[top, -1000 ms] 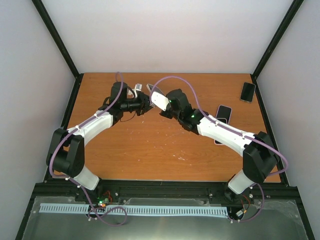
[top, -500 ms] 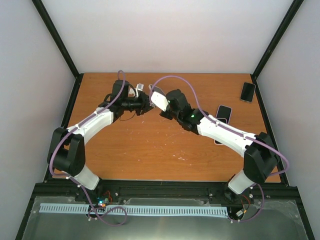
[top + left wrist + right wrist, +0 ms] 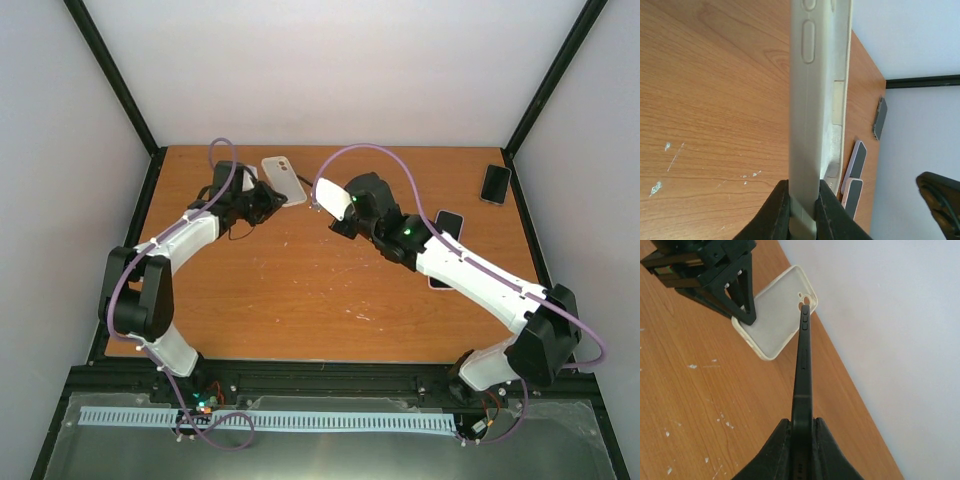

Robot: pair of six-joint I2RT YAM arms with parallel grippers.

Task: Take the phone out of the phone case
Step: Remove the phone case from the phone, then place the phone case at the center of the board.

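Pale case (image 3: 283, 180): empty, clamped by left gripper (image 3: 803, 212), held over the table's (image 3: 300, 300) far left side.
Phone (image 3: 802, 375): pinched edge-on in right gripper (image 3: 801, 437), just right of the case, not touching it.
Progress: separation looks done; only setting both down seems left.
Writing: none readable; no brand visible.

The milky off-white soft plastic phone case (image 3: 284, 180) is showing translucent over the orange-brown wood-grain worktop (image 3: 300, 290), which is carrying white flecks. The slim black-edged phone (image 3: 802, 370) is showing only a thin dark edge from above. The left end effector (image 3: 802, 207) and right end effector (image 3: 801, 437) are showing matte black. At 2 o'clock, pale-rimmed spare phones (image 3: 495, 183) are showing dark screens.
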